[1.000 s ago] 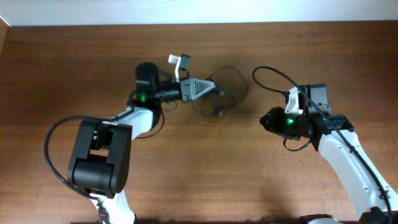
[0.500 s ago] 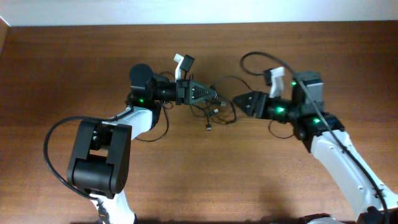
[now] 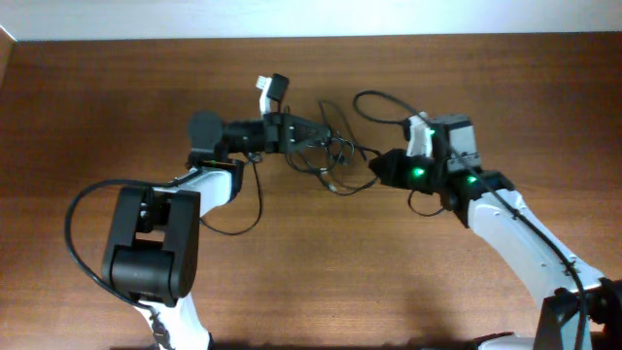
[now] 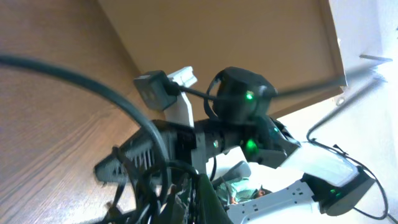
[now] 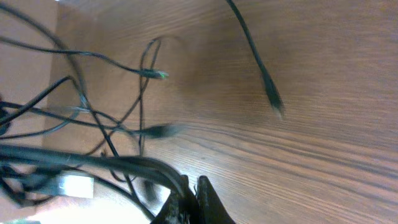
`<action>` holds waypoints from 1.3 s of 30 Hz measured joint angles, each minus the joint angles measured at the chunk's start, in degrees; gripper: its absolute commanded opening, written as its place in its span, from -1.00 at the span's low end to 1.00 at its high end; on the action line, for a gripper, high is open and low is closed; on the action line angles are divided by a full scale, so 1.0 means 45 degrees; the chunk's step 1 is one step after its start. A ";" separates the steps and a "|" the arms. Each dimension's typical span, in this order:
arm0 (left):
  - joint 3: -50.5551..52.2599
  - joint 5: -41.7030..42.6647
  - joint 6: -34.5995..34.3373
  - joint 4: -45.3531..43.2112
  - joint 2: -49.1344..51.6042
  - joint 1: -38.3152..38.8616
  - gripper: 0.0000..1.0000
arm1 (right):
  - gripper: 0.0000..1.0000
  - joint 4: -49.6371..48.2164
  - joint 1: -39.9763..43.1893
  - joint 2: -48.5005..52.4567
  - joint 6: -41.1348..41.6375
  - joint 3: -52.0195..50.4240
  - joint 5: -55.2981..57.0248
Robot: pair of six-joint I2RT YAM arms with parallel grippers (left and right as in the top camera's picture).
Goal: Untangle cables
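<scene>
Surface (image 3: 117,97): brown wood-grain top that fills nearly all of the overhead view. The grain runs along its long side. From my right wrist I see fine darker streaks in the wood, close and sharp.

Wall (image 3: 389,15): a plain pale band along the far side of the surface, seen from overhead. A thin pale sliver also shows at the far-left corner.

From my left wrist the surface tilts across the picture. A tall panel beyond it, a lighter tan than the top, meets the same white wall. A faint grey mark there is too unclear to name.

Light: even and diffuse. The wood is brighter mid-surface and darker toward the near corners. Shadows are soft-edged.
</scene>
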State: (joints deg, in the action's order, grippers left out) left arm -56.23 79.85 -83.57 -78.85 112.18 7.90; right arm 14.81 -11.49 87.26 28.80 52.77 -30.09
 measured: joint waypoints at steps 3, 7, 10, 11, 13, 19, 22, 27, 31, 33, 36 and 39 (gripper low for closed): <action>-0.0005 0.0005 -0.0631 -0.0486 -0.0010 -0.0981 -1.00 | -0.92 0.0996 0.1268 -0.0010 0.0117 -0.0039 0.0325; 0.0019 0.0287 -0.1161 -0.0869 0.0015 -0.1700 -1.00 | -0.92 0.2191 0.2297 -0.0087 0.0117 0.0024 -0.0243; 0.0024 0.0510 -0.1588 -0.1661 0.0015 -0.2458 -1.00 | -0.92 0.3177 0.3711 -0.0121 -0.0199 0.0024 -0.0379; 0.0024 0.0568 -0.1768 -0.1768 0.0015 -0.2871 -1.00 | -0.92 0.3473 0.4114 -0.0121 -0.0296 0.0019 -0.0379; 0.0029 0.0704 -0.1991 -0.1821 0.0015 -0.3492 -1.00 | -0.92 0.3789 0.4687 -0.0121 -0.0636 0.0010 -0.0860; 0.0029 0.0500 -0.2035 -0.1928 0.0015 -0.3667 -1.00 | -0.92 0.3789 0.4906 -0.0121 -0.2220 -0.0112 -0.2662; 0.0029 0.0301 -0.1345 -0.1919 0.0015 -0.2463 -1.00 | -0.92 0.3084 0.3677 -0.0117 -0.2458 -0.0131 -0.3395; 0.0029 0.0461 0.1268 -0.0049 -0.0019 0.0238 -0.64 | -0.91 0.2579 0.2356 -0.0117 -0.2540 -0.0151 -0.3750; -0.0019 0.0559 0.4337 0.5202 -0.0131 0.0971 0.45 | -0.79 0.2662 0.2293 -0.0117 -0.2579 -0.0165 -0.3657; -0.0039 -0.0189 0.5901 0.8383 -0.0112 0.1132 0.49 | -0.74 0.2812 0.2293 -0.0117 -0.2589 -0.0185 -0.3521; -0.0068 -0.2365 0.8063 1.2701 -0.0117 0.1146 0.58 | -0.60 0.2997 0.2293 -0.0117 -0.2642 -0.0194 -0.3283; -0.0073 -0.4925 0.9870 1.5756 -0.0155 0.1146 0.64 | -0.55 0.3206 0.2293 -0.0117 -0.2720 -0.0199 -0.2822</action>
State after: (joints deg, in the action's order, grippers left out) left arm -56.55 57.69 -39.16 -7.94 111.48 13.06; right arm 29.23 -1.17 86.74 16.56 51.88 -42.78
